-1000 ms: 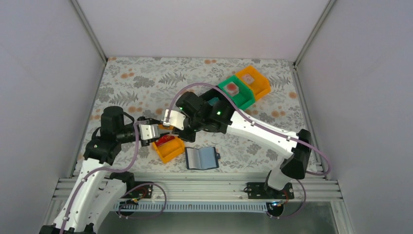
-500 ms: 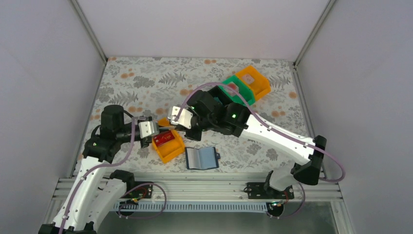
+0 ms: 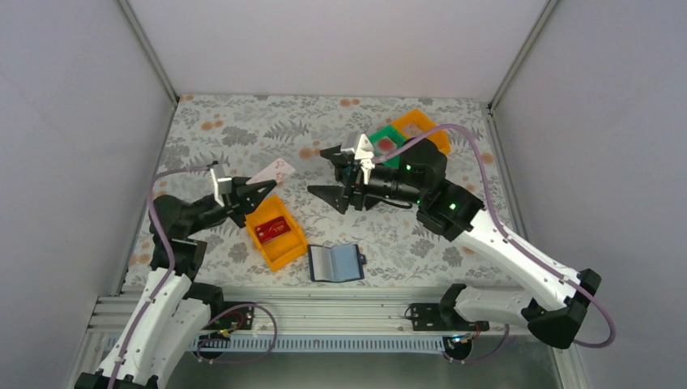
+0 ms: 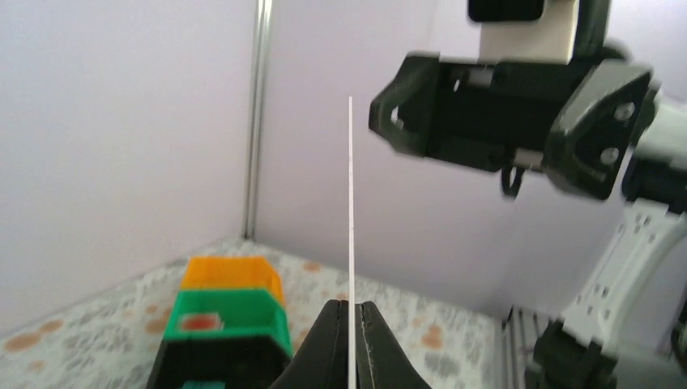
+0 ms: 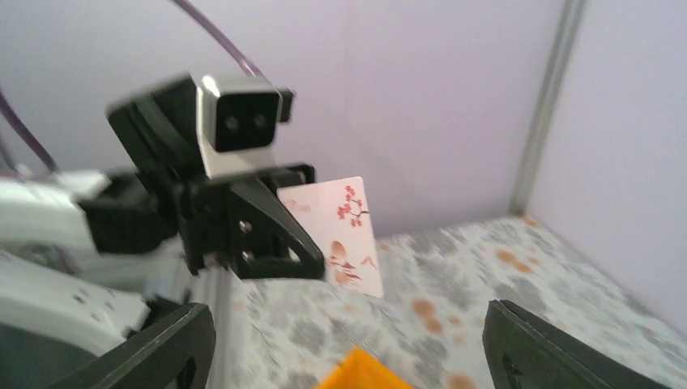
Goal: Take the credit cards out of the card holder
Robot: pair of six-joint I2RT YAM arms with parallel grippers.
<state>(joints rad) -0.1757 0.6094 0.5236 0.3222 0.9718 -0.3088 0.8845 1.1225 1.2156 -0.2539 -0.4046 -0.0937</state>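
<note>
The left gripper (image 3: pixel 258 186) has closed on the pinkish-white card (image 3: pixel 274 171) and raised it. The right gripper (image 3: pixel 324 172) has opened, released the card, and withdrawn upward.

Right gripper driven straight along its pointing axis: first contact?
Likely the pinkish-white card held by the left gripper, centred ahead of the open right gripper; gap unclear.

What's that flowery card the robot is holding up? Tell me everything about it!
The card is thin, flat and stiff, like plastic. It is pinkish-white with red blossoms printed on its face. The left gripper is shut on one end of it and holds it up in the air, off the table. Seen edge-on, it looks like a fine straight line. Nothing else touches it.
</note>
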